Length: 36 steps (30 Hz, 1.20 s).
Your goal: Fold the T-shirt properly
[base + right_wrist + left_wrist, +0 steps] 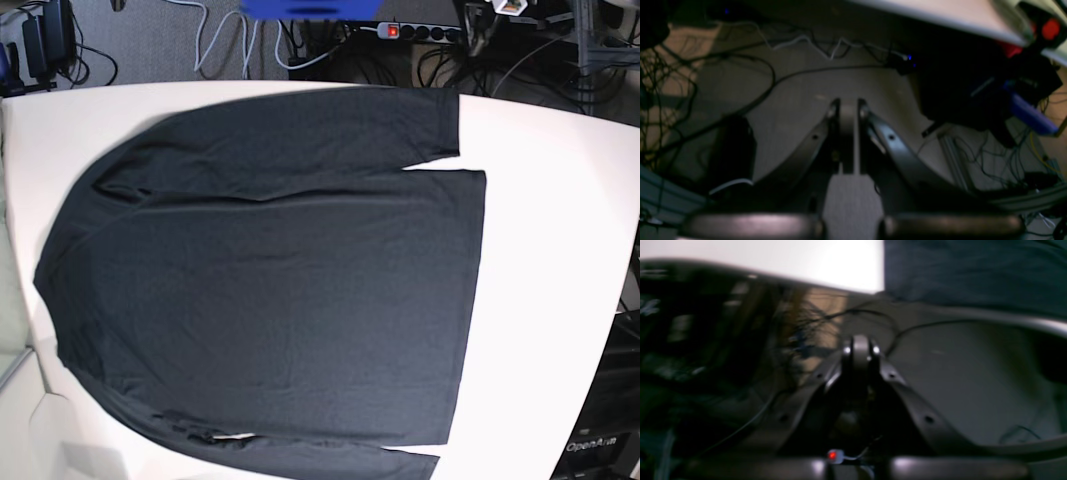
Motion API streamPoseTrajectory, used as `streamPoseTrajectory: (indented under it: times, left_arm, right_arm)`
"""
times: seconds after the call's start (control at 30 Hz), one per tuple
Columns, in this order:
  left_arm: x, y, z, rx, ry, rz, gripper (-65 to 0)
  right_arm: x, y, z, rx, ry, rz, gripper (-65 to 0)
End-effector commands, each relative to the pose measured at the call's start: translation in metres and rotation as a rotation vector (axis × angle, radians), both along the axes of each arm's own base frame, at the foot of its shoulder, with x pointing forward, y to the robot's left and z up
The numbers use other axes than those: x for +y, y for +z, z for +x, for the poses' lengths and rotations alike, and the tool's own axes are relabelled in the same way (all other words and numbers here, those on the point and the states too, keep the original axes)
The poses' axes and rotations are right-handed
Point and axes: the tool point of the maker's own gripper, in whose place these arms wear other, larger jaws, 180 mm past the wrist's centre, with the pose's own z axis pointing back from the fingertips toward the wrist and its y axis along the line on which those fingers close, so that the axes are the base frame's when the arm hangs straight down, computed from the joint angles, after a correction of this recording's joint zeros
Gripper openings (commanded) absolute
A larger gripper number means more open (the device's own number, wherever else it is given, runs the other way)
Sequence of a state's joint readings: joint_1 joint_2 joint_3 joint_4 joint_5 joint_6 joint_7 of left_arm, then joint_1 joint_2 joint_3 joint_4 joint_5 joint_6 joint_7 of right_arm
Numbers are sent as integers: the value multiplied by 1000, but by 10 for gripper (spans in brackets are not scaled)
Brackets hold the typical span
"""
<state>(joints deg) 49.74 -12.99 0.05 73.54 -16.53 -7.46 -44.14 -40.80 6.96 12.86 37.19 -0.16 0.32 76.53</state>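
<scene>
A: Here, what do the wrist views show?
B: Left gripper (860, 351) and right gripper (848, 110), jaws closed together, holding nothing.
A: And beyond?
B: The T-shirt (270, 270) lies spread flat on the white table (550, 250); a power strip (410, 31) sits on the floor behind.

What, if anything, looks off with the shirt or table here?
Nothing stands out. The shirt lies flat and unfolded on the white table, sleeves laid along its sides, with no arm over it.
</scene>
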Motion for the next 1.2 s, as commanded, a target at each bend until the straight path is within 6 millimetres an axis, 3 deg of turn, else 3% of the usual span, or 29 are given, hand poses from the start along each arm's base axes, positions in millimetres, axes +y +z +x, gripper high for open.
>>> streamPoseTrajectory:
  times: [0.0,0.1,0.27,0.4,0.67,0.77,0.97,1.07,1.17]
  left_arm:
    - [0,9,-1,-17,-5,0,-648]
    - [-7,16,10,-10,-30,-11,-648]
    - [9,28,29,-2,-7,29,-648]
    - [12,41,46,5,-13,44,-647]
    - [-5,65,70,-2,-87,74,-646]
    - [-9,63,76,25,-87,66,-646]
    - [-9,50,91,82,-94,71,-645]
    - [-10,48,93,92,-95,69,-639]
    - [-10,49,94,86,-92,65,-551]
  right_arm:
    - [-5,12,-8,-23,1,-30,-650]
    - [-9,23,-2,-67,-26,-50,-650]
    - [-20,36,9,-116,-82,-86,-644]
    - [-24,38,28,-93,-91,-82,-623]
    - [-20,71,77,-142,-83,-80,-621]
    - [-20,74,93,-122,-86,-68,-620]
    - [5,76,123,-99,-41,77,-615]
    - [12,77,130,-97,-37,113,-569]
    - [13,78,134,-108,-36,117,-493]
